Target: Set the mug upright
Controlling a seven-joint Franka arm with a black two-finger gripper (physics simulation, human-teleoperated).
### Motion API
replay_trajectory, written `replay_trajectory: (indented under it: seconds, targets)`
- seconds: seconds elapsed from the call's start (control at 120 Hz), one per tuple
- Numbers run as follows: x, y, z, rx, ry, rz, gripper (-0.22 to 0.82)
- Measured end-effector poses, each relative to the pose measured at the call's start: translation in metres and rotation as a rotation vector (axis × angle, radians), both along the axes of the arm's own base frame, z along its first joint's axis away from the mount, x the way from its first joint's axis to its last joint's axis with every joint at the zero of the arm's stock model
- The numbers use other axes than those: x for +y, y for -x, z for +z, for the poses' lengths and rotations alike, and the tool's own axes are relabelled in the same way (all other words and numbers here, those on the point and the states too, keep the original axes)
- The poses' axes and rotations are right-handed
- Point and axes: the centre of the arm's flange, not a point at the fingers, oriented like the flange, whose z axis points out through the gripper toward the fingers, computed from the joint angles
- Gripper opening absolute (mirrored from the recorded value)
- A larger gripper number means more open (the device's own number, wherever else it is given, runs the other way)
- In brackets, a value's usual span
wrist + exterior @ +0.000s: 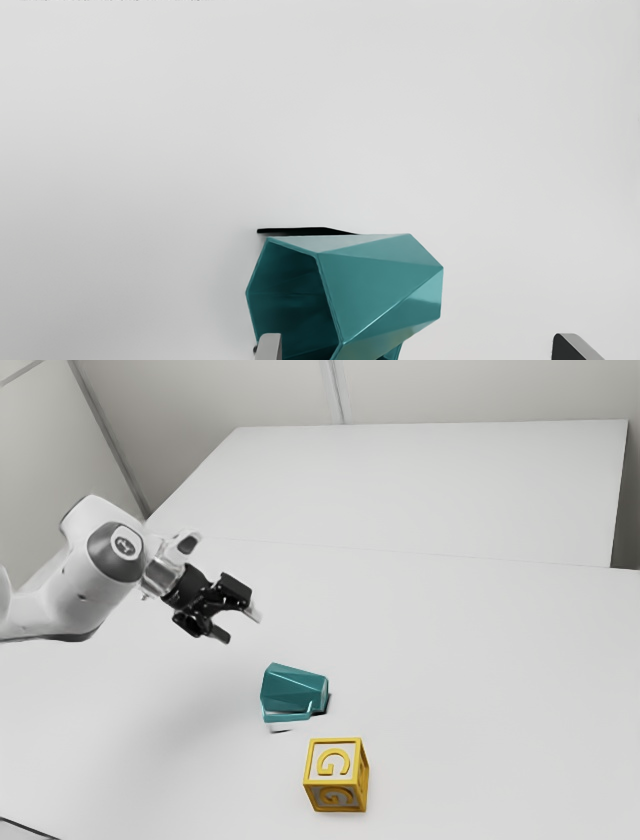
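You have a teal, faceted mug (295,688) lying on its side on the white bench (450,660); its wide mouth faces the exterior view's left, its narrower base the exterior view's right, and its handle (288,718) is on the side toward the camera; your white arm (85,585) reaches in from the exterior view's left, with its fingers (219,634) spread wide apart, holding nothing, raised above the bench and clear of the mug; in the wrist view, one fingertip overlaps the mug's open mouth, while the other stands well out past its base; a yellow-edged block (335,775) marked with the letter G sits near the mug, closer to the exterior camera.
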Motion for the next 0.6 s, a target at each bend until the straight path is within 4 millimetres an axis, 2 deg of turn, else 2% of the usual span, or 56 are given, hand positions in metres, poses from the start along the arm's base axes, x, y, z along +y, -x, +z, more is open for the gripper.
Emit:
replay_trajectory:
  seconds: [0.275, 0.6]
  targets:
    - [0.016, 0.022, -0.053, -0.064, 0.114, 0.063, 0.59]
    - [0.018, 0.050, -0.096, -0.149, 0.177, 0.059, 0.59]
